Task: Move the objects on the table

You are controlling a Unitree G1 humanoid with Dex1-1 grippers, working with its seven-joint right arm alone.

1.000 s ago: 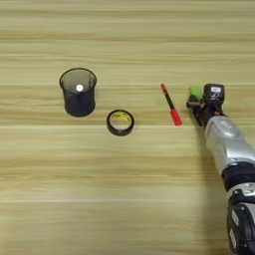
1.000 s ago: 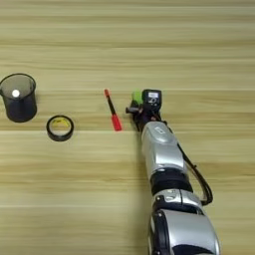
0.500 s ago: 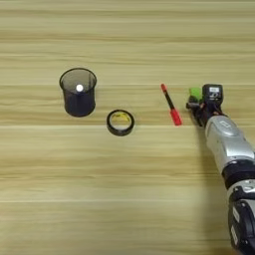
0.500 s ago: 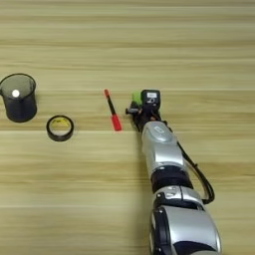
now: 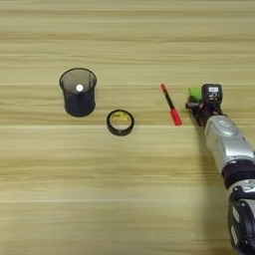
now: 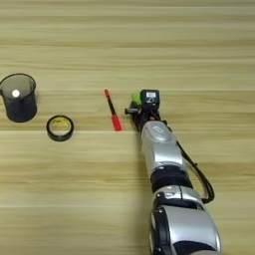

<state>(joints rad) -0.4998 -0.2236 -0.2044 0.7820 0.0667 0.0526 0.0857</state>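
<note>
My gripper (image 6: 141,105) sits at the green block (image 6: 135,96); can't tell whether it grips or only touches it. Block rests on the tabletop (image 5: 124,189), just right of the red pen (image 5: 170,104). Tape ring (image 5: 120,122) farther left, untouched. Judging by this: one object engaged, two left.

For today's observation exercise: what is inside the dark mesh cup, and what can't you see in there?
Inside the mesh cup is one small white spot of glare, seen through the open top. The floor of the cup around the glare is too dark to tell whether anything lies there.
</note>
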